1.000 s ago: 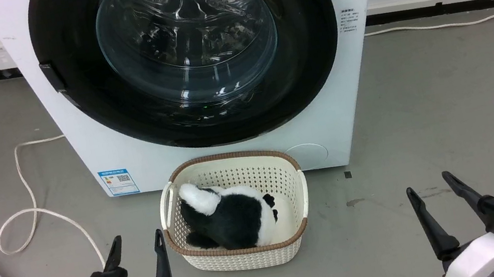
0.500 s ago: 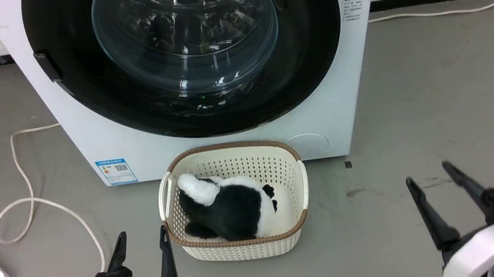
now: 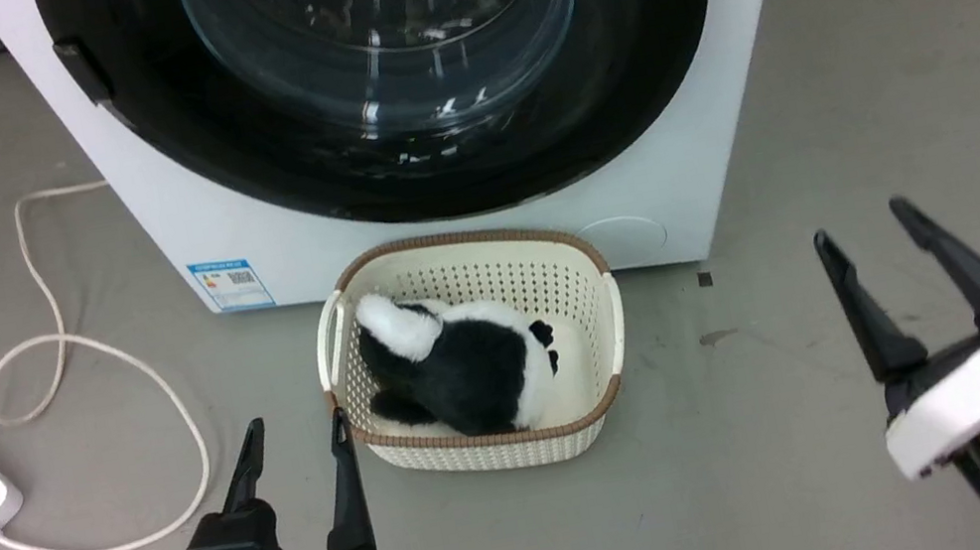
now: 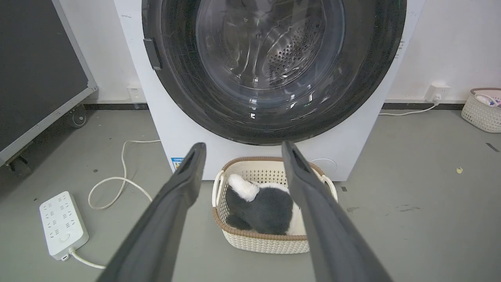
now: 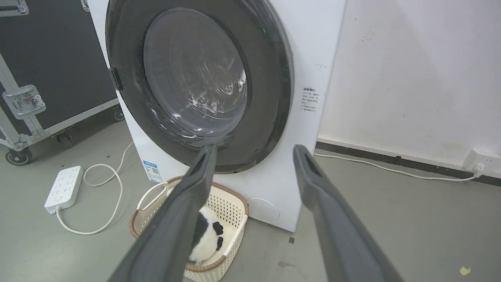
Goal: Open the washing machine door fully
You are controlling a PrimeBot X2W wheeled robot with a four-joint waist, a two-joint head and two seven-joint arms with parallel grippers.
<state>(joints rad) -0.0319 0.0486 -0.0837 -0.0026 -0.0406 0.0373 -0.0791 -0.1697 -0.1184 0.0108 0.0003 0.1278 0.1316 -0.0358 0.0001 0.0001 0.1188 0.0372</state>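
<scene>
1. The door [image 3: 382, 32] sits shut on the washer [image 3: 188, 217], just behind the basket [image 3: 463, 237] on the floor.
2. The left pincer [image 3: 296, 422] is spread wide and empty, beside the basket.
3. The right pincer [image 3: 859, 220] is spread wide too, well apart.

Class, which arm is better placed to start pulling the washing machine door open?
Probably right: the door has a hinge-like tab on its left edge, so its free edge faces the open right end effector.

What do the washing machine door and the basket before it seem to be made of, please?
The washing machine door: seemingly glossy black plastic around a clear glass bowl showing reflections. The basket: likely matte cream plastic, moulded perforated walls and brown rim.
</scene>
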